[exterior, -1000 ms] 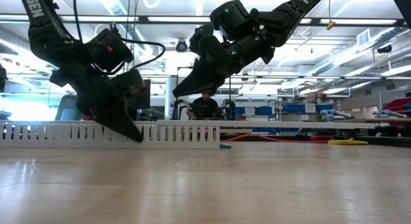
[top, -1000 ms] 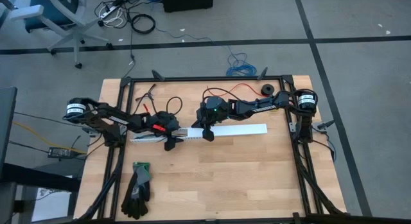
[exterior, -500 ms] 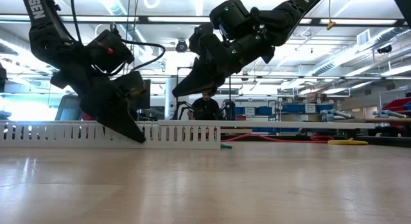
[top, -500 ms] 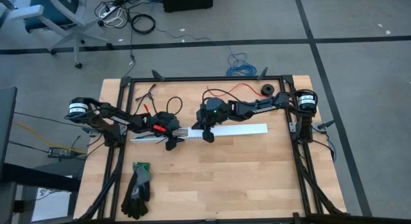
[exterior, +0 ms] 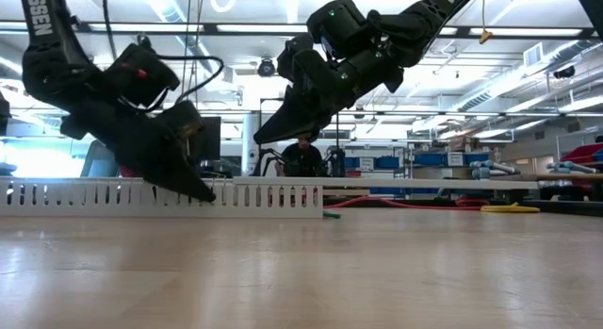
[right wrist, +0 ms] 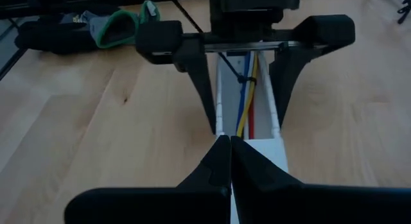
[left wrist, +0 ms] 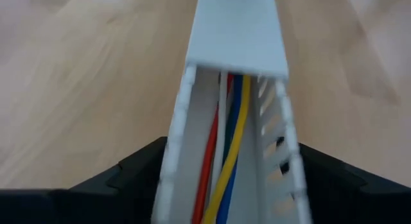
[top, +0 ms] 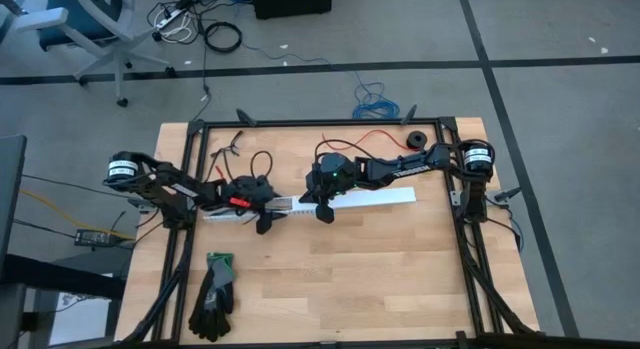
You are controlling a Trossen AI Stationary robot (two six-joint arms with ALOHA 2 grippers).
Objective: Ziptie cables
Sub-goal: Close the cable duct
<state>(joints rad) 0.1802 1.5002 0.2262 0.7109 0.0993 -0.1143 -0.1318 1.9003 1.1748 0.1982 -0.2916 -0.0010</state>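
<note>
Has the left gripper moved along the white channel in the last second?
No. In the high view the left gripper has stayed at about the same spot along the white channel.

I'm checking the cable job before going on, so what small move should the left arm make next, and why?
Probably close the left gripper on the white channel: its open fingers straddle the slotted walls with the cables lying inside, while the shut right gripper hovers above the lid.
</note>
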